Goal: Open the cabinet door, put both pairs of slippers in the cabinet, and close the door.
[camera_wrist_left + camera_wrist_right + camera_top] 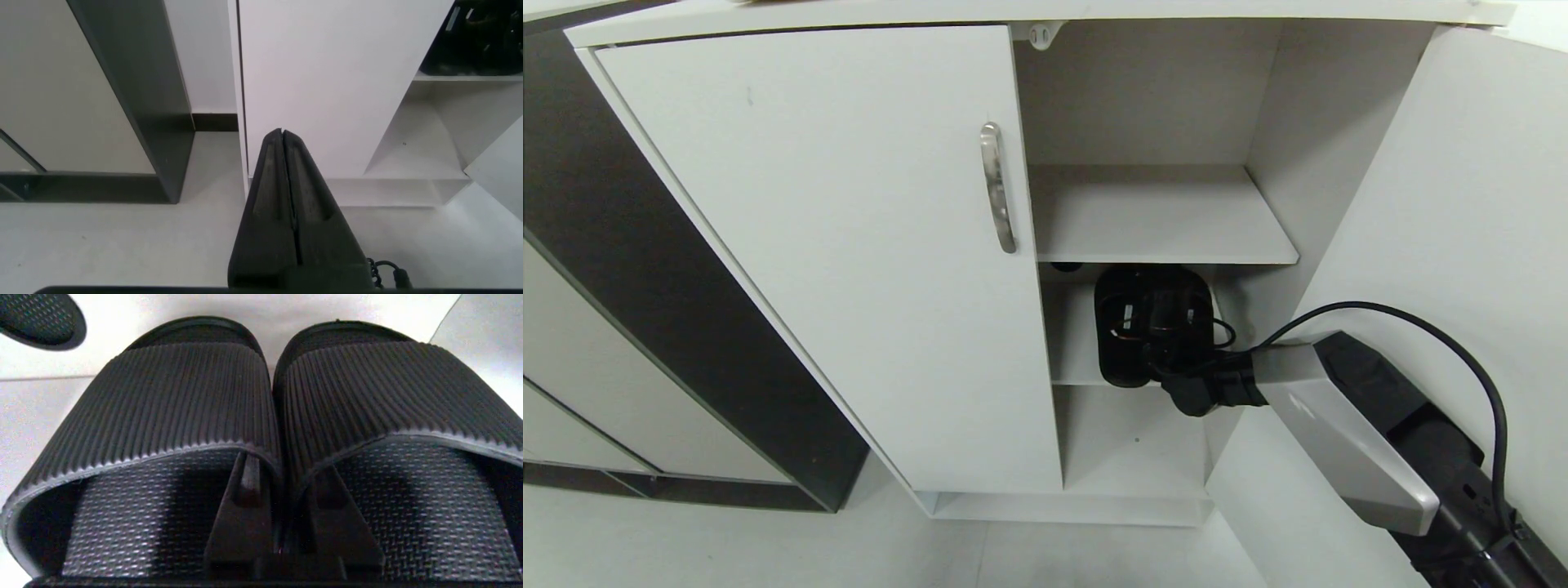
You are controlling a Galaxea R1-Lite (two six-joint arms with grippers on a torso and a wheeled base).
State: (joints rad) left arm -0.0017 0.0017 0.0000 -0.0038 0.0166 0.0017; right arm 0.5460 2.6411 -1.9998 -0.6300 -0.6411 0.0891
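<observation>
Slippers [1152, 322], one black pair, were inside the cabinet [1339, 106] at its middle shelf [1072, 343], their adjoining inner walls pinched together by the right pincer [282, 518], one finger inside each. The left pincer [282, 140] was fully closed on nothing, above the floor [122, 237] before the closed left door [833, 245].

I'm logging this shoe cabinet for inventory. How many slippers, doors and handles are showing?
Black ribbed rubber slippers, in the right gripper: 2
Dark treaded slipper sole, partly seen farther in: 1
White cabinet doors: 2, one shut, one open
Silver metal door handle: 1
Total: 6
</observation>
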